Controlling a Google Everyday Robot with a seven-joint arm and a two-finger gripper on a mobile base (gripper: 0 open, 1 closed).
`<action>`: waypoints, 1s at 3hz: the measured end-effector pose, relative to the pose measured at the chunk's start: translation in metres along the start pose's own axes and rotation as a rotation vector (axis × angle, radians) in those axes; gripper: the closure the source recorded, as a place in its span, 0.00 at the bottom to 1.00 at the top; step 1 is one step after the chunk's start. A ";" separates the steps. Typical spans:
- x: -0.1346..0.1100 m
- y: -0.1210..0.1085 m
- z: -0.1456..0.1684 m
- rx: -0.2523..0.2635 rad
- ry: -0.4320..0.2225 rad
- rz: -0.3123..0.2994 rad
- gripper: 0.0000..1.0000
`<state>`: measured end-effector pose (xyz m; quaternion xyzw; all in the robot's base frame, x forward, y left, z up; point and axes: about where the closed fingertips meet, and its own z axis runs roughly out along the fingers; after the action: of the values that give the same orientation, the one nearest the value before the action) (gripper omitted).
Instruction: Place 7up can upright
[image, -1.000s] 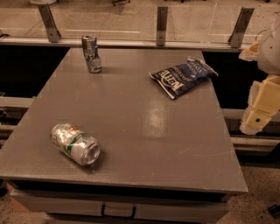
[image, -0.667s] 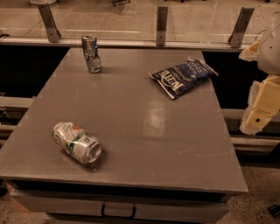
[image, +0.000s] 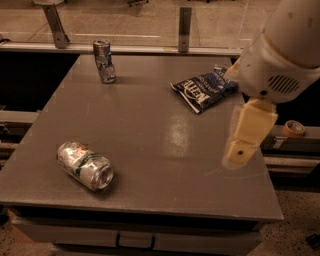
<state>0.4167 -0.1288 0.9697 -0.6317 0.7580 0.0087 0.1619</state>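
The 7up can (image: 85, 165) lies on its side near the front left corner of the grey table (image: 150, 130), its open end facing front right. It is silver-white with green markings and a small red spot. My gripper (image: 238, 154) hangs from the white arm (image: 280, 55) over the right side of the table, far to the right of the can and not touching it. It holds nothing that I can see.
A crushed silver-blue can (image: 104, 61) stands at the back left. A dark blue chip bag (image: 202, 90) lies at the back right, partly behind the arm. A tape roll (image: 293, 128) sits on a ledge beyond the table's right edge. A railing runs along the back.
The arm and gripper have swung left from beyond the table's right edge to over its right side. The 7up can has shifted slightly to the front left.
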 end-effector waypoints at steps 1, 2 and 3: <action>-0.083 0.031 0.015 -0.051 -0.099 -0.055 0.00; -0.178 0.067 0.005 -0.062 -0.226 -0.160 0.00; -0.184 0.073 -0.007 -0.036 -0.237 -0.174 0.00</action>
<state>0.3725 0.0604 1.0101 -0.6923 0.6757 0.0827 0.2392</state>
